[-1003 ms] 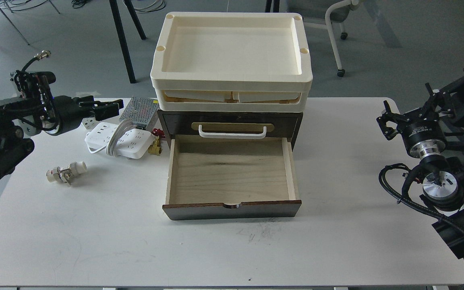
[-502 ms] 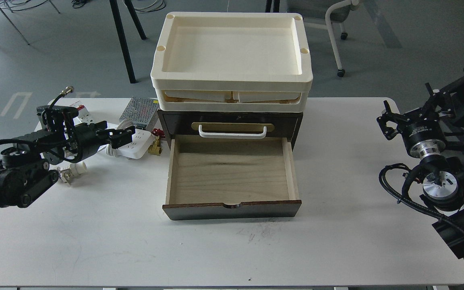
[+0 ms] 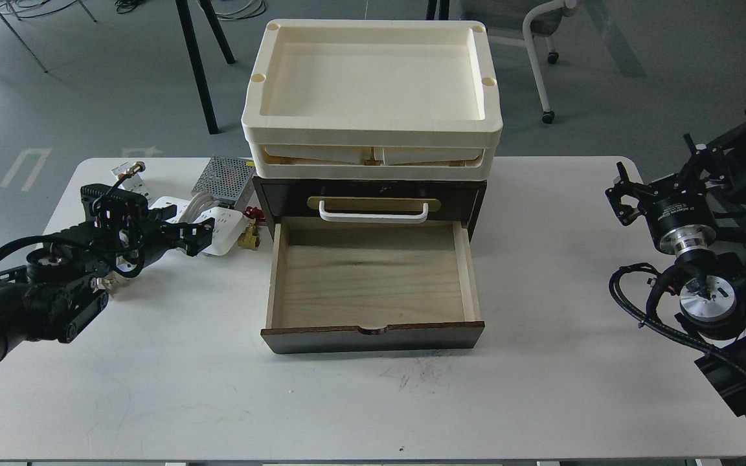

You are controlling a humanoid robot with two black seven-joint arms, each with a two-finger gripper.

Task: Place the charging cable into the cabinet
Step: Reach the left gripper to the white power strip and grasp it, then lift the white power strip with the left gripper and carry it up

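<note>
One white rectangular multi-socket power strip with its thick white cord coiled round the middle [image 3: 214, 223] lay on the white table [image 3: 373, 401], just left of the dark brown wooden drawer cabinet [image 3: 373, 336], whose drawer stood open and bare. Left gripper [image 3: 195, 234] sat at the strip's near edge, fingers apart, nothing clamped; right gripper [image 3: 620, 197] hung well off, spread open. Judged a rigid, smooth, moderately heavy plastic body with a springy cord, best pinched across the coiled middle so the loops stayed bound.
</note>
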